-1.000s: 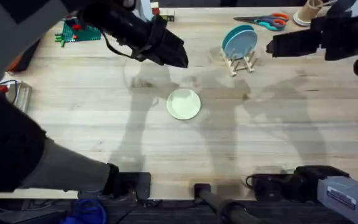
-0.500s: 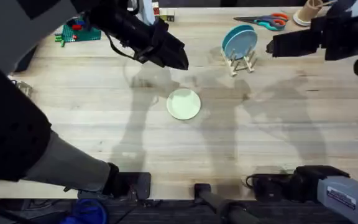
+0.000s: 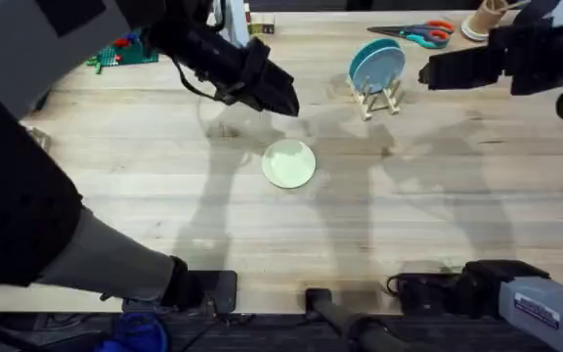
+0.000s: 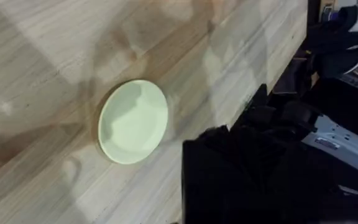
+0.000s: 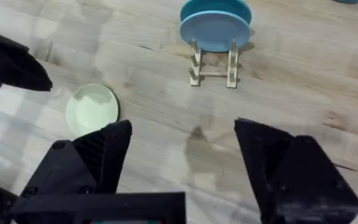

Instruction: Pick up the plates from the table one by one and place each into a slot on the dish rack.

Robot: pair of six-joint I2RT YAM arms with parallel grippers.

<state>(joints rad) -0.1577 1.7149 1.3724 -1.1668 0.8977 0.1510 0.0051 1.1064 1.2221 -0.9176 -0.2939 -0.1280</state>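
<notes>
A pale cream-yellow plate (image 3: 288, 163) lies flat near the middle of the table (image 3: 457, 205); it also shows in the left wrist view as plate (image 4: 133, 121) and in the right wrist view as plate (image 5: 92, 109). The dish rack (image 3: 379, 98) stands at the back, right of centre, with blue plates (image 3: 375, 64) upright in its slots; the right wrist view shows the rack (image 5: 214, 65) and blue plates (image 5: 216, 25). My left gripper (image 3: 283, 100) hovers behind and just left of the cream plate. My right gripper (image 3: 426, 73) hangs right of the rack, open and holding nothing (image 5: 182, 134).
Scissors (image 3: 413, 34) with orange and teal handles lie behind the rack. Green blocks (image 3: 125, 51) sit at the back left. A tan object (image 3: 485, 18) stands at the back right corner. Bare planks stretch along the front of the table.
The left arm has shifted slightly, its gripper edging down toward the cream plate. The right arm, both plates and the rack have not moved.
</notes>
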